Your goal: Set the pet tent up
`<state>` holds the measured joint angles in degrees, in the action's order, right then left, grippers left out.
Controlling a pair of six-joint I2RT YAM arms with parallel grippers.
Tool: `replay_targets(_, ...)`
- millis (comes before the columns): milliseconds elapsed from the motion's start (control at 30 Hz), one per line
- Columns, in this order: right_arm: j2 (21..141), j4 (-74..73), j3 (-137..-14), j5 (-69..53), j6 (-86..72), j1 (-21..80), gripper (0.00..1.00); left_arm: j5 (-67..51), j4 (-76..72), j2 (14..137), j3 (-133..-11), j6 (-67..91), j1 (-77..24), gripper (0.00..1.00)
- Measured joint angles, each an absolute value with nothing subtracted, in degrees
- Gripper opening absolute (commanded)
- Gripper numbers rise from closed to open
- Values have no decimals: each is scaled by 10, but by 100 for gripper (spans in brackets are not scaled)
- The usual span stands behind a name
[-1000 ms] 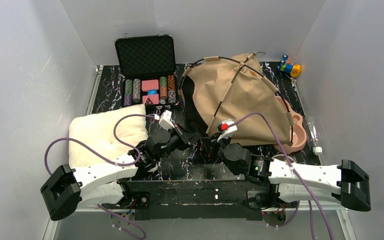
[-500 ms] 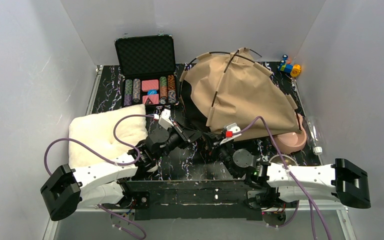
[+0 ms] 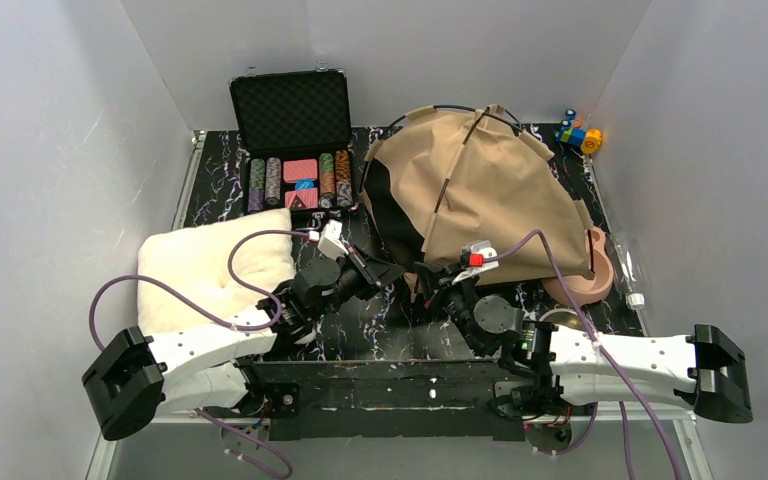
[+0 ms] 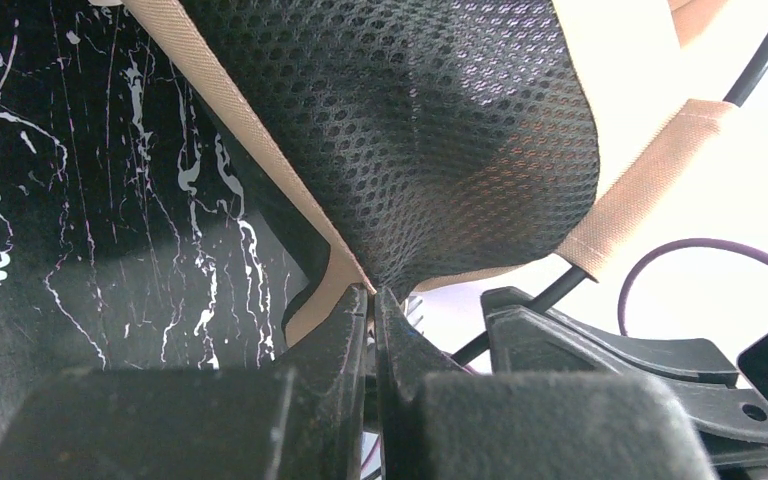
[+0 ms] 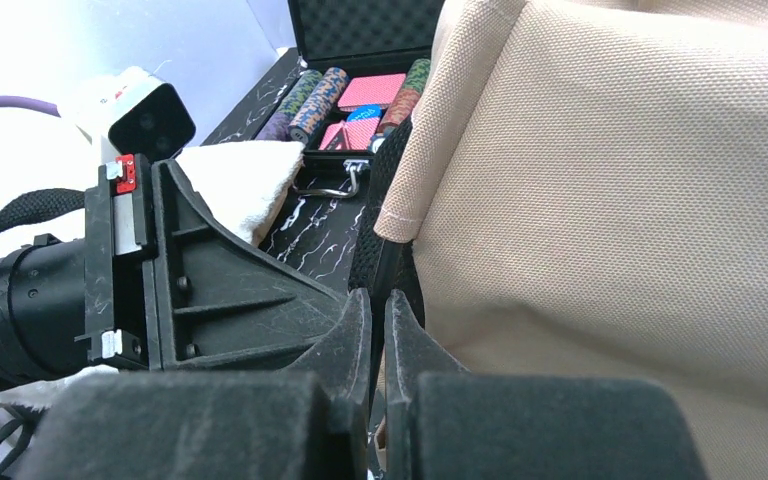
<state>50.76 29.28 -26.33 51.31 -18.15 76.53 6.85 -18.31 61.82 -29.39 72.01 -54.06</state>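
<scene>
The pet tent point(image 3: 490, 200), tan canvas on thin black poles, lies tilted on the right half of the dark marble table, its black mesh floor facing the arms. Both grippers meet at its near lower corner. In the left wrist view my left gripper point(image 4: 371, 292) is shut on the corner where the tan hem and the black mesh point(image 4: 440, 120) come together. In the right wrist view my right gripper point(image 5: 380, 295) is shut on the black pole where it comes out of its tan sleeve point(image 5: 610, 150). From above, the left gripper point(image 3: 398, 270) and right gripper point(image 3: 422, 278) sit side by side.
An open black case of poker chips point(image 3: 295, 150) stands at the back left. A fluffy cream cushion point(image 3: 215, 265) lies under the left arm. A pink bowl point(image 3: 592, 278) pokes out from under the tent's right edge. Small toys point(image 3: 580, 135) and a clear bottle point(image 3: 628, 270) line the right wall.
The right arm has lifted a little, and the tent's canvas and poles have rolled and shifted with it. The left arm has hardly moved. Both grippers stay shut.
</scene>
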Motion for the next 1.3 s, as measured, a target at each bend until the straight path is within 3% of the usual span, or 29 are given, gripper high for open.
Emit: replay_targets(1300,552,320,-265,524,-174,752,1,69,-186,606,-284,728,-541,0)
